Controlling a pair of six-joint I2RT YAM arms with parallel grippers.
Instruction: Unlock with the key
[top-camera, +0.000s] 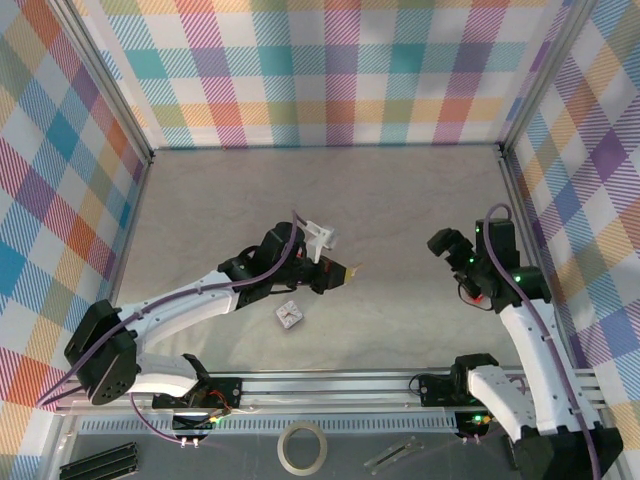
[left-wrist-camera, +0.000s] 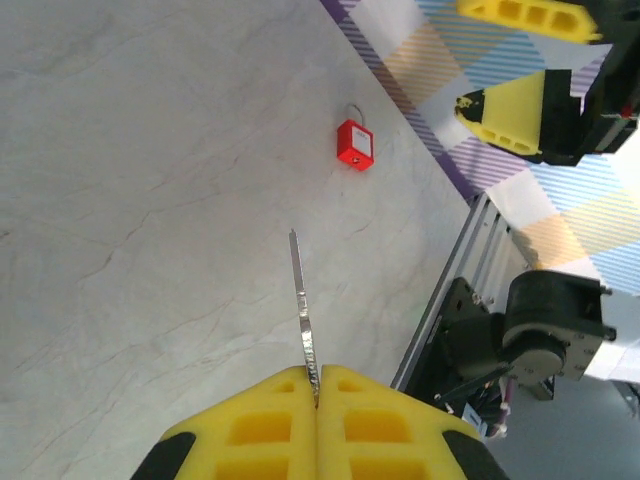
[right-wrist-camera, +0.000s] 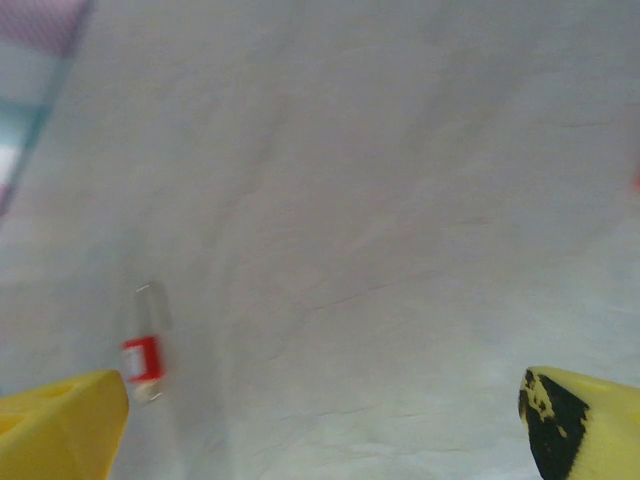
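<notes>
The key (left-wrist-camera: 303, 320) is pinched in the jaws of the left arm (top-camera: 190, 300). Its head is hidden and its thin blade juts out over the desk (left-wrist-camera: 150, 200). That arm reaches out toward mid-desk. The red padlock (left-wrist-camera: 355, 145) lies flat near the desk's right edge. The right arm (top-camera: 520, 330) stands folded with its jaws spread wide above the lock, which is blurred in its wrist view.

On my feed I see a pale, marbled table top (top-camera: 400, 200) boxed in by pastel plaid walls (top-camera: 330, 70). A small white square piece (top-camera: 289, 316) lies flat on it towards the near edge. Beyond the aluminium rail (top-camera: 340, 385), on the grey ledge, I make out a roll of tape (top-camera: 302, 446), a thin metal strip (top-camera: 393, 455) and a black ribbed bar (top-camera: 100, 462).
</notes>
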